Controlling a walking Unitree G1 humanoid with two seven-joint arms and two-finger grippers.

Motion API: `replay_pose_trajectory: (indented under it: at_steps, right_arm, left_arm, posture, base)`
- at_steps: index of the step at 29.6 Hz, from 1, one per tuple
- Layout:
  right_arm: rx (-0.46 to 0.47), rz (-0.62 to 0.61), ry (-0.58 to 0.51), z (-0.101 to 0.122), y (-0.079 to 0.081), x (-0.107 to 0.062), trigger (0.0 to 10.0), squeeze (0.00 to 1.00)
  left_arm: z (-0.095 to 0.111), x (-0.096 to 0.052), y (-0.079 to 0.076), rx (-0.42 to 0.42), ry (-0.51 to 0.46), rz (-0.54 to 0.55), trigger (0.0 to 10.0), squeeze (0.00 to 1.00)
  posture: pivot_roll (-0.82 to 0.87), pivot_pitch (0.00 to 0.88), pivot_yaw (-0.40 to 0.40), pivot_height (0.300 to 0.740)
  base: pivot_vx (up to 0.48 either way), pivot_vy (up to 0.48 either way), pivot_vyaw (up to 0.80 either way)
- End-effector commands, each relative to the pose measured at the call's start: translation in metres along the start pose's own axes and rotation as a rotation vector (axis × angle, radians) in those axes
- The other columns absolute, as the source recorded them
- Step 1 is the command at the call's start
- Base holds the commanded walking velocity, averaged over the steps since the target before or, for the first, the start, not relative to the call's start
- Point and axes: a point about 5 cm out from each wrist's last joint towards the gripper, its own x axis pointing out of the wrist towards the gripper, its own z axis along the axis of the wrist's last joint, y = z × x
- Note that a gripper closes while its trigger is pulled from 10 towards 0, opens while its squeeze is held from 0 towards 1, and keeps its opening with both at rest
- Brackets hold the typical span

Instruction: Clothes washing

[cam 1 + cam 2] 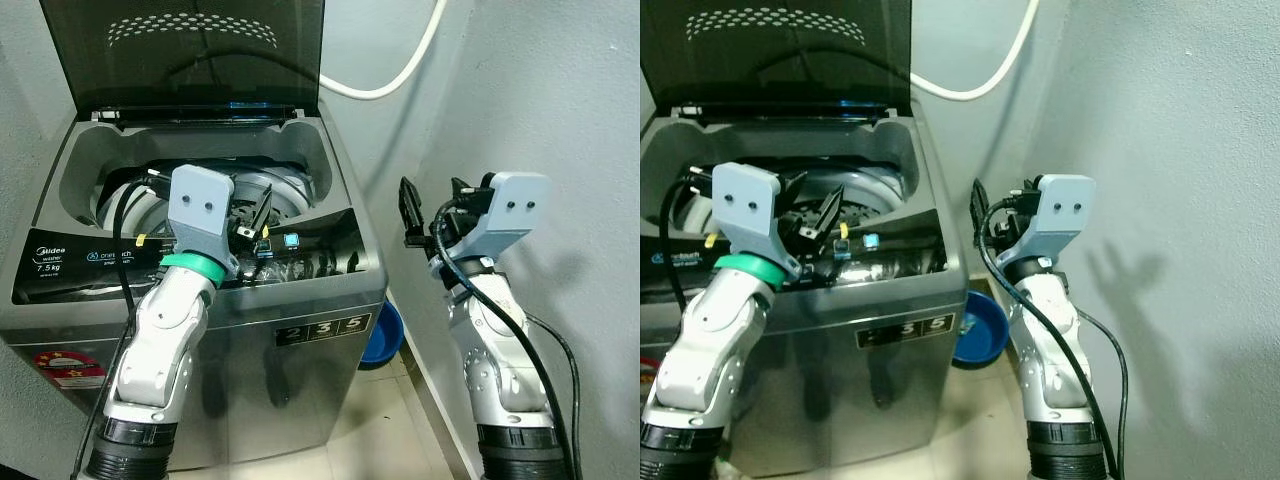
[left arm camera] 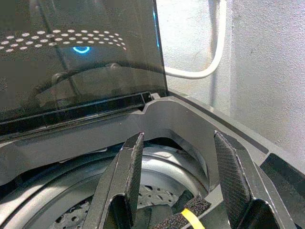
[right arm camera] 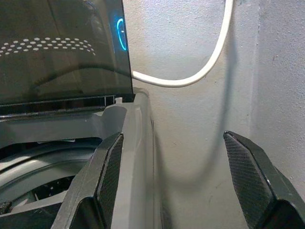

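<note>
Washing machine (image 1: 300, 330): top-loader against the wall, dark lid (image 1: 190, 50) raised upright, drum (image 2: 157, 191) exposed below.
Left claw (image 1: 258, 222): fingers apart, holding nothing, poised over the front control panel (image 1: 90, 262) at the drum's edge.
Right claw (image 1: 410, 215): fingers spread, empty, held beside the machine's right wall, near the grey wall.
Clothes: cannot tell whether any lie in the drum; its depth is dark.
Risk, lid: likely to drop if an arm knocks it.
Risk, panel: the left claw could press a button unintentionally.
Risk, hose (image 3: 190, 76): the right claw may snag it when swinging inward.
</note>
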Motion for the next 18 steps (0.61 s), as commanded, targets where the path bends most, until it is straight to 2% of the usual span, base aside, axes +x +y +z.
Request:
replay_pose_trajectory:
  at_steps: [1,10,13,18]
  right_arm:
    - [-0.007,-0.01,0.016,-0.005,-0.001,-0.003,10.0,0.0]
    - [-0.012,-0.031,0.017,-0.006,-0.003,-0.004,10.0,0.0]
    - [-0.029,-0.069,0.022,-0.007,-0.012,-0.007,10.0,0.0]
    - [-0.044,-0.076,0.021,-0.008,-0.017,-0.007,10.0,0.0]
  left_arm:
    - [-0.001,-0.001,-0.001,-0.001,0.001,-0.002,10.0,0.0]
    - [-0.004,-0.003,-0.003,-0.025,0.023,-0.018,10.0,0.0]
    - [-0.008,-0.009,-0.001,0.003,0.039,-0.018,10.0,0.0]
    - [-0.009,-0.007,0.001,0.011,0.039,-0.011,10.0,0.0]
  posture:
    - [0.06,0.049,0.001,0.74]
    - [0.05,0.056,0.007,0.74]
    - [0.05,0.074,0.002,0.74]
    - [0.05,0.052,0.011,0.74]
  base:
    - [0.0,0.0,0.0]
    - [0.0,0.0,0.0]
    - [0.0,0.0,0.0]
    - [0.0,0.0,0.0]
